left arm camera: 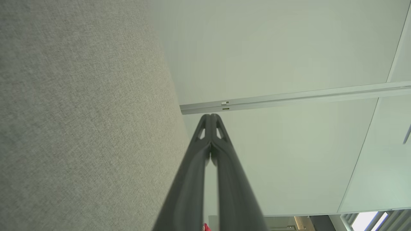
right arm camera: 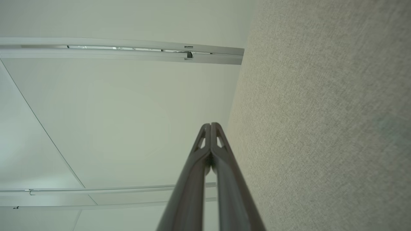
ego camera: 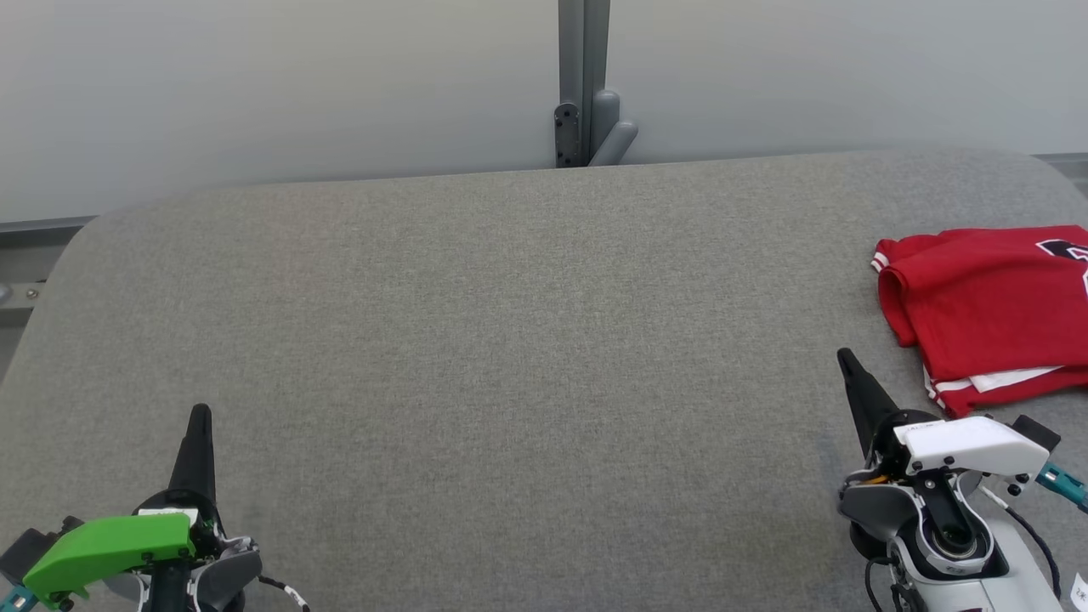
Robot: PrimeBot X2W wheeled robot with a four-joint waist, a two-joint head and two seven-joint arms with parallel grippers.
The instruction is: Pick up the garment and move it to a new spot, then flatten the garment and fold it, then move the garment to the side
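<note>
**Both grippers closed and empty, garment looks folded and parked right**

We see the garment (ego camera: 986, 297), red with white trim, lying on the right side of the table (ego camera: 510, 340) and running off the right edge of the head view. Its layers sit stacked with fairly straight edges, so we read it as folded, not crumpled. Its right part is cut off, so we can't vouch for the whole fold.

Left gripper (ego camera: 198, 418) sits near-left over bare table, well apart from the garment. Right gripper (ego camera: 850, 367) sits near-right, close to the garment's near-left corner but not touching it. In the left wrist view the fingers (left arm camera: 192, 179) meet at the tips with nothing between them. The right wrist view shows the same for its fingers (right arm camera: 192, 179). Both are closed on nothing.

Step call: we judge pick-up, flatten and fold done. The last step, moving it to the side, looks at or near its end, since the cloth lies at the right and the middle of the table is bare.

Next move: nothing to grasp unless the placement needs a fix. If we nudge it, the right gripper is the one in reach. It must open first, come in low at the near-left corner and pinch all layers together. Then it should slide rather than lift, so the fold doesn't spill. Otherwise: arms clear of the stack.
</note>
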